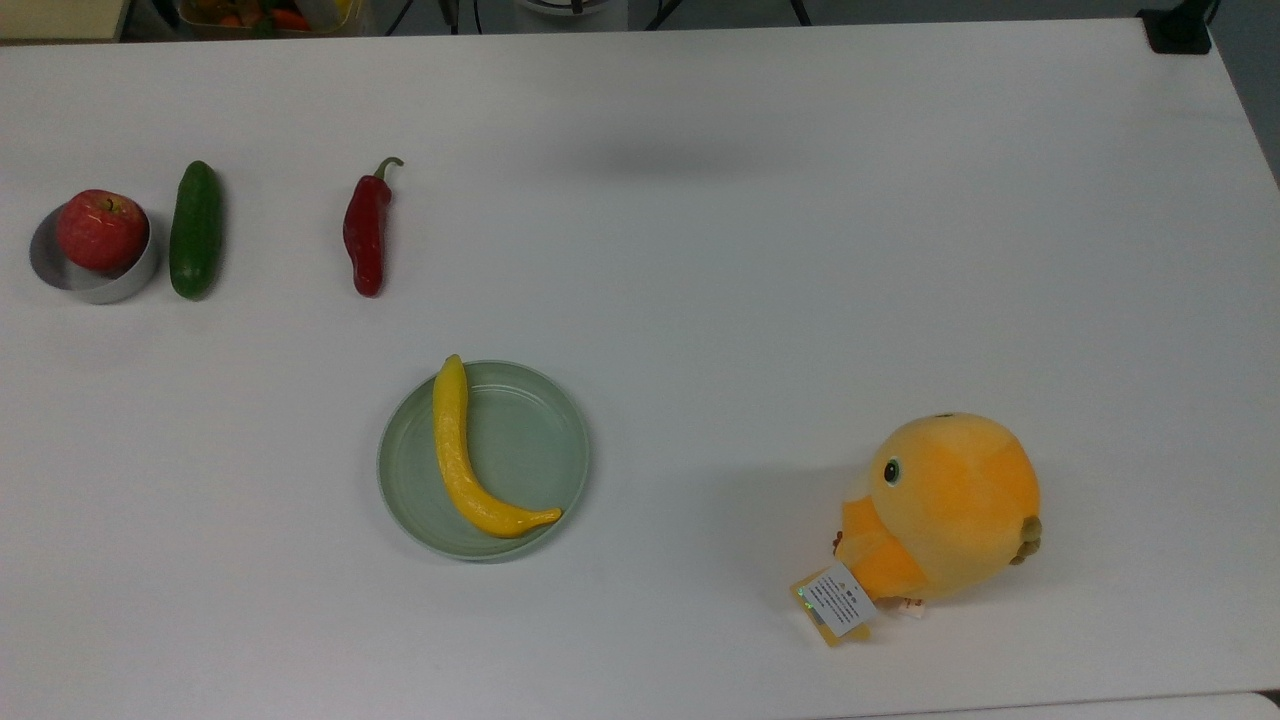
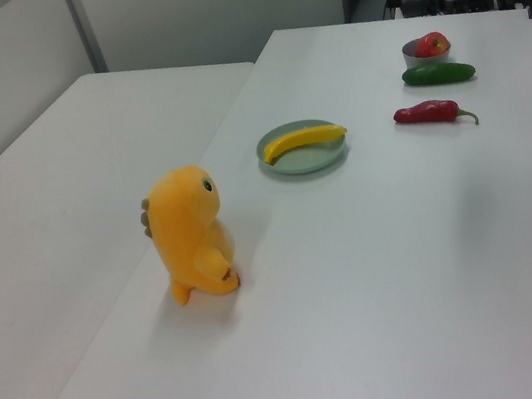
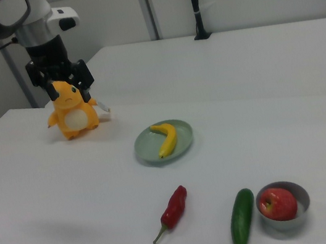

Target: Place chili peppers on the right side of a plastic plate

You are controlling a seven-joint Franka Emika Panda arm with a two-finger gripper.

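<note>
The dark red chili pepper (image 1: pixel 366 232) with a curved green stem lies on the white table, apart from the plate, toward the top view's upper left; it also shows as chili (image 2: pixel 427 112) and chili (image 3: pixel 174 206). The pale green plastic plate (image 1: pixel 525 440) (image 2: pixel 315 158) (image 3: pixel 181 134) sits near the table's middle and holds a long curved yellow fruit (image 1: pixel 455 450). My gripper (image 3: pixel 61 83) hangs high at the right view's upper left, open and empty, in front of the plush toy and far from the chili.
A dark green cucumber (image 1: pixel 194 230) and a red apple (image 1: pixel 100 228) in a small grey metal container (image 1: pixel 95 285) lie at the top view's left. An orange plush toy (image 1: pixel 945 505) stands at the top view's lower right. A second white table (image 2: pixel 47 224) adjoins.
</note>
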